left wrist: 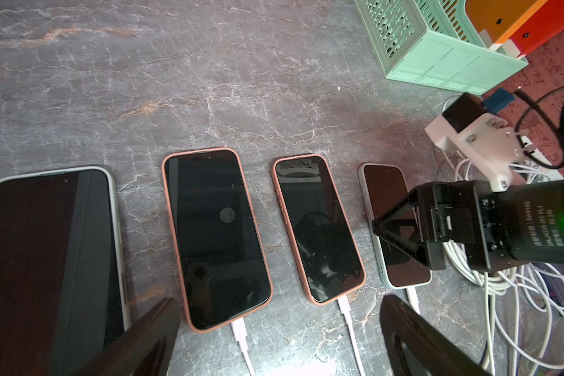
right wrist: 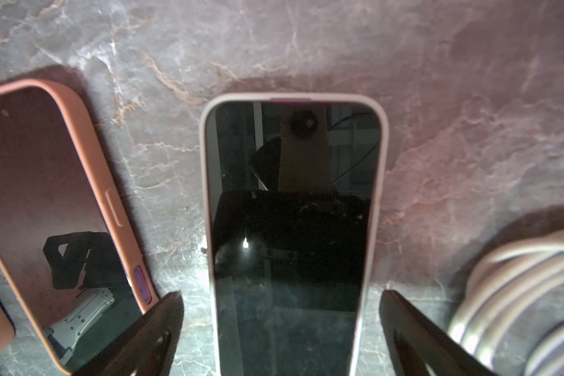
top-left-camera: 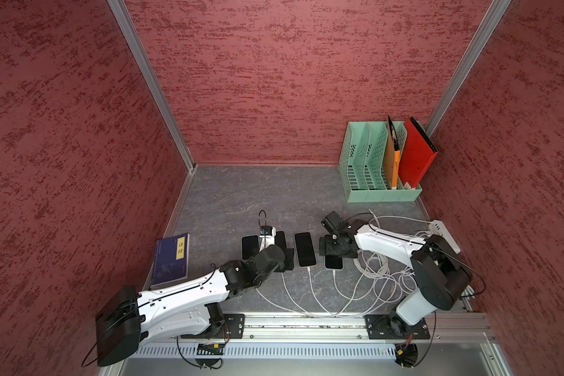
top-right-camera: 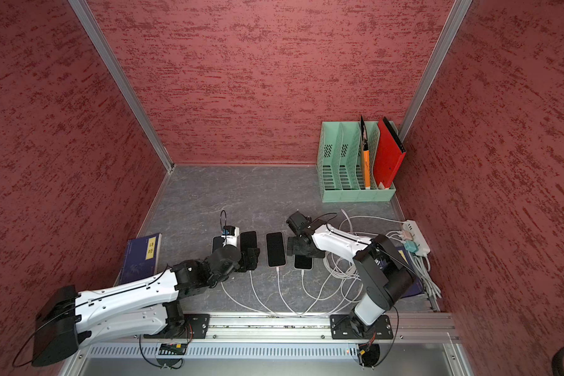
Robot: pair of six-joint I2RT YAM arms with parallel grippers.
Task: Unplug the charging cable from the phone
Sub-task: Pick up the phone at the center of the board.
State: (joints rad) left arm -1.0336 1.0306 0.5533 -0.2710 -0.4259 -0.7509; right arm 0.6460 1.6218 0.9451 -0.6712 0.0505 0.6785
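Both of my tools stand wide, with nothing held in either. Four phones lie face up with dark screens in a row across the middle of the counter (top-left-camera: 228,195), plug ends toward 6 o'clock.

The right tool (right wrist: 280,294) hangs low over the white-cased phone (right wrist: 290,211) at the 3 o'clock end of the row. It has one finger on each side of the phone, with a gap showing on both sides. That phone's charging cable (left wrist: 411,294) is plugged in and runs off toward 6 o'clock.

The left tool (left wrist: 279,301) hovers above the 6 o'clock ends of the second phone (left wrist: 215,237) and third phone (left wrist: 318,228). Both are peach-cased and both have white plugs seated. The first phone (left wrist: 46,260) lies at the 9 o'clock end.

A green file rack (top-left-camera: 383,195) fills the 1 o'clock corner and a blue book (top-left-camera: 171,260) lies at 8 o'clock. A white power strip (top-left-camera: 445,234) sits at 3 o'clock near loose cable coils (right wrist: 518,293).
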